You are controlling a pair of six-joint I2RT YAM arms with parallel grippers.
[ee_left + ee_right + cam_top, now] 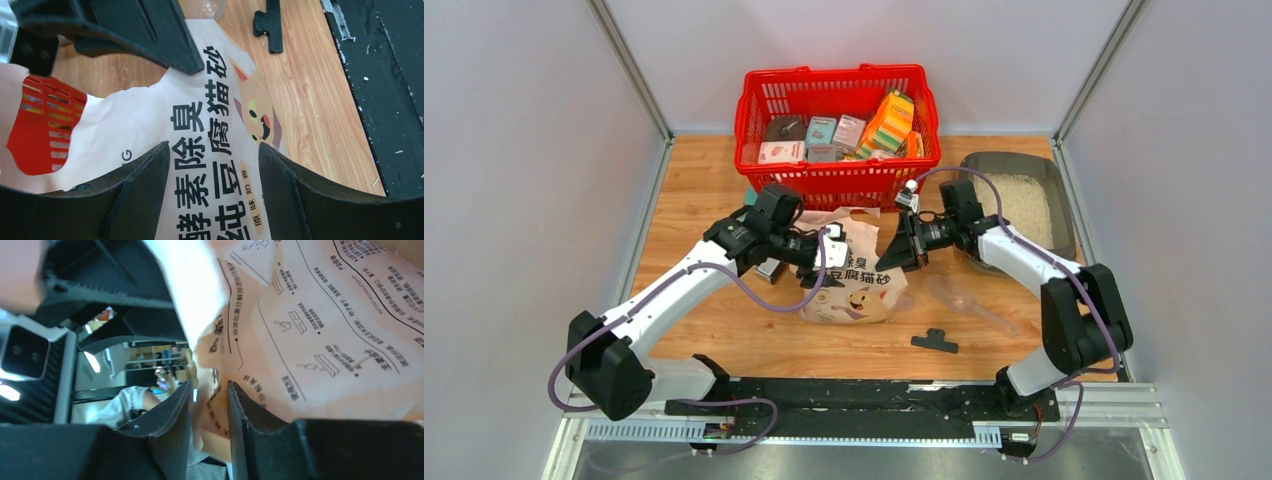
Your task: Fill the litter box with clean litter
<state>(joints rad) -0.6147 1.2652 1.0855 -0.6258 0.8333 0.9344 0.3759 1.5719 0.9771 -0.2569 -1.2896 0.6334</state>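
Observation:
The grey litter box (976, 166) stands at the back right, with pale clean litter (1026, 205) inside it. A pinkish-cream litter bag (859, 288) printed with a cat lies on the wood between my two grippers. My left gripper (819, 262) hovers over the bag's left upper part; in its wrist view the left gripper (215, 170) has its jaws wide apart, with the bag's print (210, 115) showing between them. My right gripper (904, 250) is at the bag's upper right edge. In its wrist view the right gripper (210, 400) is narrowly parted, and the bag's edge (325, 315) lies loose in the gap.
A red mesh basket (839, 182) full of packets stands behind the bag. A clear plastic scoop (969, 298) lies right of the bag. A black clip (935, 342) lies on the wood near the front, and the black clip (270, 25) also shows in the left wrist view. Grey walls enclose the table.

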